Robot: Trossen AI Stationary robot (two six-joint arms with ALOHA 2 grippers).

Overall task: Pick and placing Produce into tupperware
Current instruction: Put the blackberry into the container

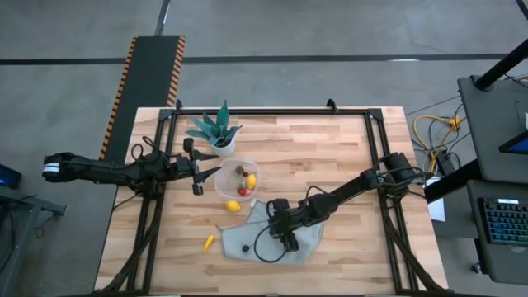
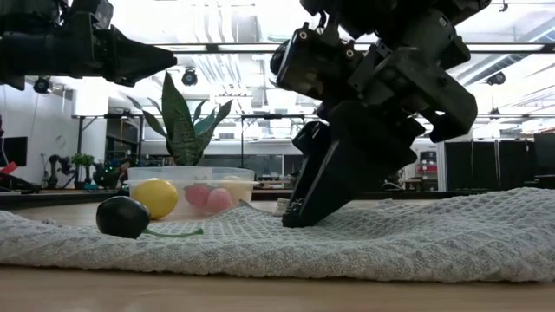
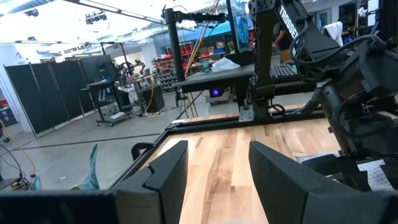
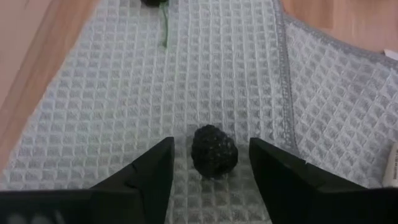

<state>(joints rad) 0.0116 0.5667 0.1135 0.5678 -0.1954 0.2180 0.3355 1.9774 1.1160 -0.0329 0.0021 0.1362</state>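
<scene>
A dark bumpy berry (image 4: 214, 151) lies on a grey waffle cloth (image 1: 272, 241). My right gripper (image 4: 211, 177) slants down over it, open, one finger on each side with a gap to the berry. A second dark berry with a green stem (image 2: 122, 217) lies on the cloth's left part. The clear round tupperware (image 1: 224, 188) holds red and yellow produce. A yellow lemon piece (image 1: 233, 206) lies on the table beside it, and an orange piece (image 1: 209, 242) lies nearer the front. My left gripper (image 3: 217, 180) waits open, level, left of the tupperware.
A green spiky plant in a white pot (image 1: 219, 132) stands just behind the tupperware. The cloth (image 2: 390, 234) lies rumpled at the table's near middle. Bare wood (image 1: 330, 157) spreads at the right and far side. A black frame (image 1: 375, 148) edges the table.
</scene>
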